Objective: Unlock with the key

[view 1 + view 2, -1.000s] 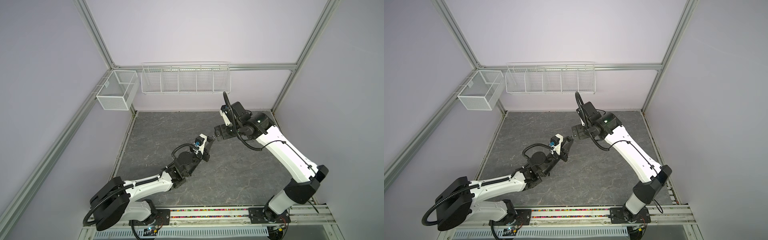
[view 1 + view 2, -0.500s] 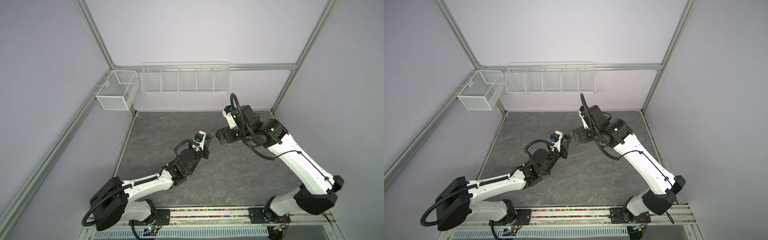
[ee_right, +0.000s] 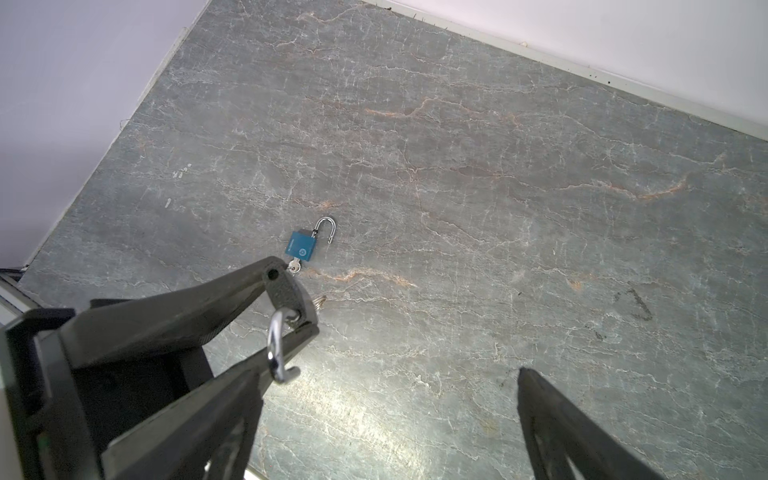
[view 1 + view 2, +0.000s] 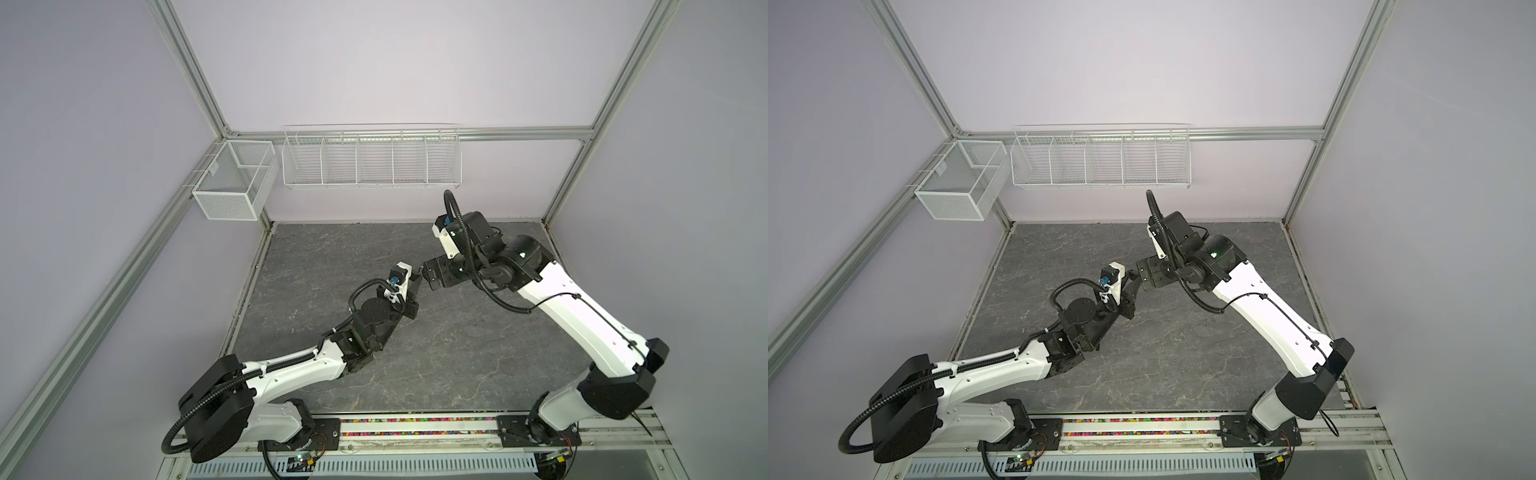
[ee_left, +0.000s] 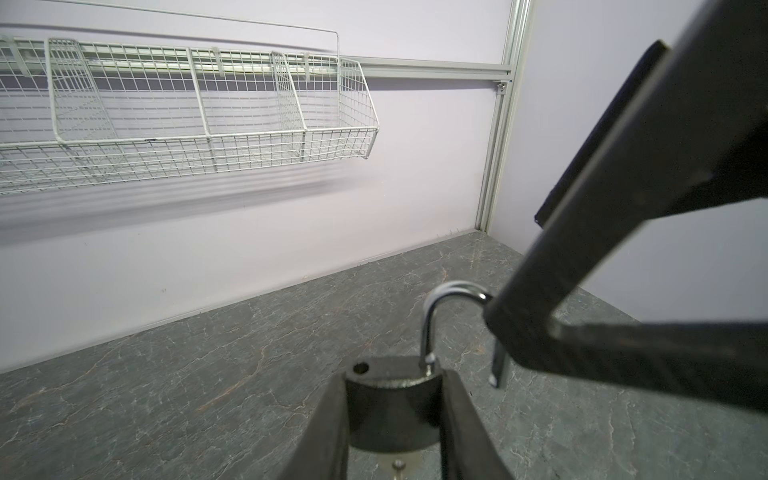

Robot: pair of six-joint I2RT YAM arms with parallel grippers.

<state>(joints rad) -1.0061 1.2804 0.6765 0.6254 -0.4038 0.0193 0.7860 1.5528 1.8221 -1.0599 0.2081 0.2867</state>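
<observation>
Left gripper (image 5: 392, 380) first: clamped on the body of a dark padlock (image 5: 390, 411), up off the counter (image 3: 498, 166), with the silver shackle (image 5: 432, 316) swung open and its free leg partly hidden behind a finger (image 5: 582, 249) of the right gripper (image 3: 390, 372). Spread wide there, gripping nothing; impossible to tell whether touching the shackle. Tip to tip with the left gripper in both top views, over mid-counter, with the dark padlock too small and too covered to make out. On the back wall, a long wire basket (image 4: 370, 166), cut off at one end in the left wrist view. Flat on the counter beneath, a blue padlock (image 3: 301, 247), its own shackle open. In its base, the key (image 3: 294, 268), half covered by the left gripper; beside it, only a sliver of a key ring (image 3: 319, 301)
</observation>
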